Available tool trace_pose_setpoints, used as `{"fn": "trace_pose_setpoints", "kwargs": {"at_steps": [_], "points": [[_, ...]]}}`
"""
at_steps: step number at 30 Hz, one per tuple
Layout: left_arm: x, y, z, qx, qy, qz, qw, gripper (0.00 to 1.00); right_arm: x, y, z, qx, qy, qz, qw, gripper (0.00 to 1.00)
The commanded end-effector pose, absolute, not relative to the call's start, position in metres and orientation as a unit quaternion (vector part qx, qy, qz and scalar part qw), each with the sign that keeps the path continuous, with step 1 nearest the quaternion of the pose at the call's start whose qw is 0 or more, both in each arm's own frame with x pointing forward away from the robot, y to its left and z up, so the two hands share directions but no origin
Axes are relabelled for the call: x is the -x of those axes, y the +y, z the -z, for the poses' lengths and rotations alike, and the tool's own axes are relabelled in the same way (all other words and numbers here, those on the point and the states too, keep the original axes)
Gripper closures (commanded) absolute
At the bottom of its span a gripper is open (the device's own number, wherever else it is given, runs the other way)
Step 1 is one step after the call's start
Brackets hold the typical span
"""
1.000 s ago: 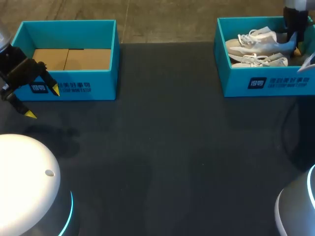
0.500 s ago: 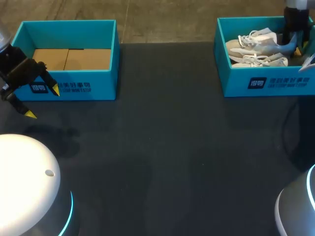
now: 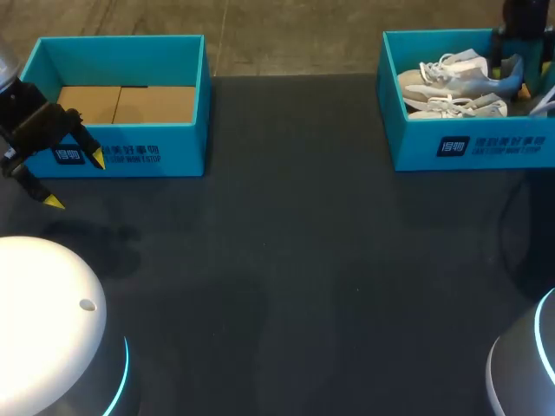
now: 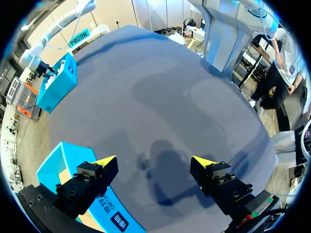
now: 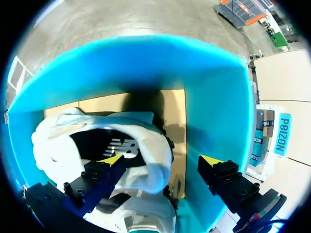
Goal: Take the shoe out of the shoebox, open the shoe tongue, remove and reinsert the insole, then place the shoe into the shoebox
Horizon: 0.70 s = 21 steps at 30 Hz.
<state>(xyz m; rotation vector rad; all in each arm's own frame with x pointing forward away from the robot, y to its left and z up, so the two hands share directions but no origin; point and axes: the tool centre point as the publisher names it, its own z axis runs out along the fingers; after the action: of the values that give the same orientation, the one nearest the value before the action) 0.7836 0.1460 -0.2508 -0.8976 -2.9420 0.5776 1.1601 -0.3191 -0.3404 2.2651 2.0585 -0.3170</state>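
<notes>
Your right gripper (image 5: 160, 160) shifted slightly in the teal shoebox (image 5: 214, 107) | fingers wide apart astride the heel of the white, dark-lined shoe (image 5: 48, 145), clamping nothing | left gripper (image 4: 155, 161) gaped, empty.

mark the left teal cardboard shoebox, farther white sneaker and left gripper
left teal cardboard shoebox (image 3: 130, 153), head view, front wall
farther white sneaker (image 3: 455, 82), head view, its side
left gripper (image 4: 154, 161), left wrist view, midway between yellow tips

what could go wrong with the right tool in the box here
The right tool straddles the heel of the shoe, its outer finger close to the shoebox wall; lifting might snag the wall and drag the box. The second shoe lies beside it, so laces may catch.
</notes>
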Motion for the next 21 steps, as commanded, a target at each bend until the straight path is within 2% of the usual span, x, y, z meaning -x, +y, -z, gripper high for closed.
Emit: {"fn": "trace_pose_setpoints", "kwargs": {"at_steps": [1, 11, 21], "points": [[-0.783, 0.146, 0.250, 0.287, -0.940, -0.183, 0.006, 0.00, -1.161, -0.318, 0.317, -0.733, 0.672, 0.108, 0.014, 0.00], [-0.783, 0.146, 0.250, 0.287, -0.940, -0.183, 0.006, 0.00, -1.145, -0.295, 0.275, -0.719, 0.689, 0.086, -0.008, 0.00], [-0.783, 0.146, 0.250, 0.287, -0.940, -0.183, 0.006, 0.00, -1.099, -0.263, 0.249, -0.704, 0.706, 0.068, -0.034, 0.00]]}}
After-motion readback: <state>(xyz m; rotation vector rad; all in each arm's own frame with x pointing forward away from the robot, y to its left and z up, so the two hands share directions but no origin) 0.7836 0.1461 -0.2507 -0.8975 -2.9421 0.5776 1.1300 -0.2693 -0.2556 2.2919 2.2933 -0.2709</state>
